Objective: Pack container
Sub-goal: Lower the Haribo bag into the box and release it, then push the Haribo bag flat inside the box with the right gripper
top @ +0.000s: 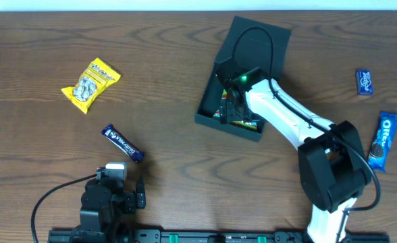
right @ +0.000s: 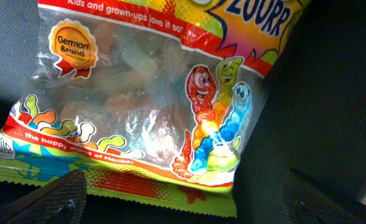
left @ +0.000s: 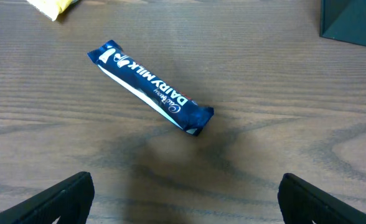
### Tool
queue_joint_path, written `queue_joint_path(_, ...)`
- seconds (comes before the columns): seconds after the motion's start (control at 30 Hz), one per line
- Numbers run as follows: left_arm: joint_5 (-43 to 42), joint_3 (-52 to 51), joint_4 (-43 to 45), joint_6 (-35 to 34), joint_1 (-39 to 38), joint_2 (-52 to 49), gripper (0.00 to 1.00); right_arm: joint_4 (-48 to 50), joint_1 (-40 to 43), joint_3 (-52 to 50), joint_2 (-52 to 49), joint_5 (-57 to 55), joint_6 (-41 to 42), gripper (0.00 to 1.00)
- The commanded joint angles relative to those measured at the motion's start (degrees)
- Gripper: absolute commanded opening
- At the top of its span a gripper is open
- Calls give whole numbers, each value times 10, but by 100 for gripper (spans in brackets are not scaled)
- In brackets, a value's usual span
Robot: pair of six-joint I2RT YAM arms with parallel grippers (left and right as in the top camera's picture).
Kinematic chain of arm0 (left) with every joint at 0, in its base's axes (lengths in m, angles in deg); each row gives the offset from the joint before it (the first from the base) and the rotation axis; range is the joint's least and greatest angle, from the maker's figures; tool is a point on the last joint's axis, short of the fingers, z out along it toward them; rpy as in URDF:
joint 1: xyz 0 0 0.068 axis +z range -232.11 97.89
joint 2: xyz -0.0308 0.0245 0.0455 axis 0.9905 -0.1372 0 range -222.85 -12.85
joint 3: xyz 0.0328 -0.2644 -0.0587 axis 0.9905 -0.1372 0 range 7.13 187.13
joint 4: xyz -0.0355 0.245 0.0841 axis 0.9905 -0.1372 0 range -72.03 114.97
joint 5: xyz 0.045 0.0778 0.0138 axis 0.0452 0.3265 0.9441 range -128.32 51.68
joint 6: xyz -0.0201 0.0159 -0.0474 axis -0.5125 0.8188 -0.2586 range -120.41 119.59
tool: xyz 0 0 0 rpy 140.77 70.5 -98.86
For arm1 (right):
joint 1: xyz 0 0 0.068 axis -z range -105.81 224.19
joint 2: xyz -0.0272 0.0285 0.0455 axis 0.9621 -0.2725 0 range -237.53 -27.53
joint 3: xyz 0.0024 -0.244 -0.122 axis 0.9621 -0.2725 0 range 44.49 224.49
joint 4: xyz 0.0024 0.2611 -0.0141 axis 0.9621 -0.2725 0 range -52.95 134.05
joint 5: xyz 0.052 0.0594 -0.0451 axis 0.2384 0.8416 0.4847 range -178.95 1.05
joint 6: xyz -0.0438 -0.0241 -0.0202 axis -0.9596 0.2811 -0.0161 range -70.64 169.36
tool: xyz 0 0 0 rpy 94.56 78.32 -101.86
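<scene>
Overhead cam straight down; L wrist close over chocolate bar (left: 150, 89) (top: 123, 144) — shared; R wrist inside container (right: 332, 93).

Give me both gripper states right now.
Left gripper: open, empty, near the Dairy Milk bar.
Right gripper: open, holding nothing, over the gummy bag inside the container.

The right arm (top: 286, 121) reaches from five o'clock toward eleven, right gripper (right: 183, 199) tipped down, jaws wide; the left gripper (left: 183, 199) hangs low at seven o'clock, jaws wide.
</scene>
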Motion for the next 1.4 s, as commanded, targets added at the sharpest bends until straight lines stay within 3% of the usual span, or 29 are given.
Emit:
queue_joint_path(0.0, 6, -21, -14, 4, 3, 3, 95, -5, 6, -5, 5, -21, -54, 99)
queue_joint_path(0.33, 6, -21, -14, 4, 3, 3, 96, -48, 9, -5, 5, -103, -82, 99)
queue_joint_path(0.8, 6, -21, -14, 4, 3, 3, 95, -87, 6, -5, 76, -90, -90, 99)
queue_joint_path(1.07, 6, -21, -14, 4, 3, 3, 95, -165, 5, -13, 131, -91, 66, 99)
queue_joint_path(1.2, 6, -21, -14, 4, 3, 3, 95, -153, 22, -56, 131, -90, 142, 99)
queue_joint_path(1.37, 6, -21, -14, 4, 3, 3, 95, -111, 48, -104, 131, -84, 178, 99)
